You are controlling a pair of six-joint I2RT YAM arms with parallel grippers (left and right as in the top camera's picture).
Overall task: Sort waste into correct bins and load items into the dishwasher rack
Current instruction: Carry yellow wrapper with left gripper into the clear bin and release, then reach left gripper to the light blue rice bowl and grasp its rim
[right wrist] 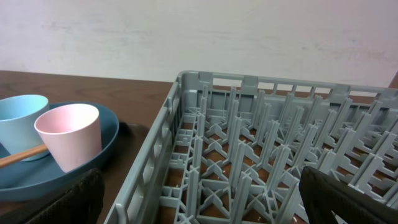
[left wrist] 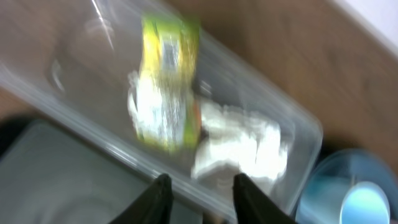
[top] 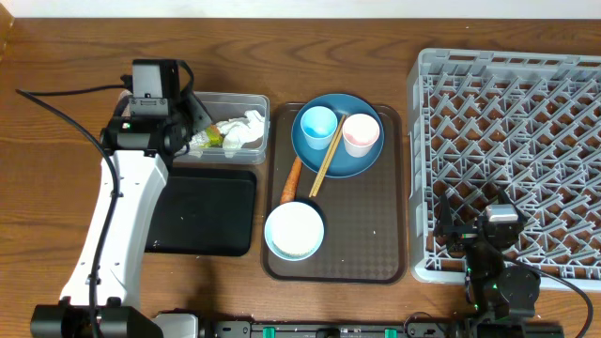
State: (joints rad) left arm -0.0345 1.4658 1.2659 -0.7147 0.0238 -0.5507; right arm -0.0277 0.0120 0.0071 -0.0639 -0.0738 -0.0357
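Note:
The yellow-green wrapper (left wrist: 166, 81) and white tissue (left wrist: 239, 143) lie inside the clear tub (top: 258, 101). My left gripper (left wrist: 202, 193) hovers over the tub's near wall, partly open, with nothing between its fingers. The black tray (top: 211, 211) sits just in front of the tub. On the brown tray (top: 362, 239) are the dark blue plate (top: 362, 160) with the light blue cup (top: 318, 123), pink cup (top: 361, 133) and chopsticks (top: 327, 160), the carrot (top: 293, 180) and the bowl (top: 294, 230). My right gripper (right wrist: 199, 199) stands wide open over the front-left corner of the grey rack (top: 507, 141).
The rack fills the right side of the table, close against the brown tray's right edge. A black cable (top: 66, 113) trails over the table at the far left. My left arm (top: 113, 225) reaches over the black tray's left side.

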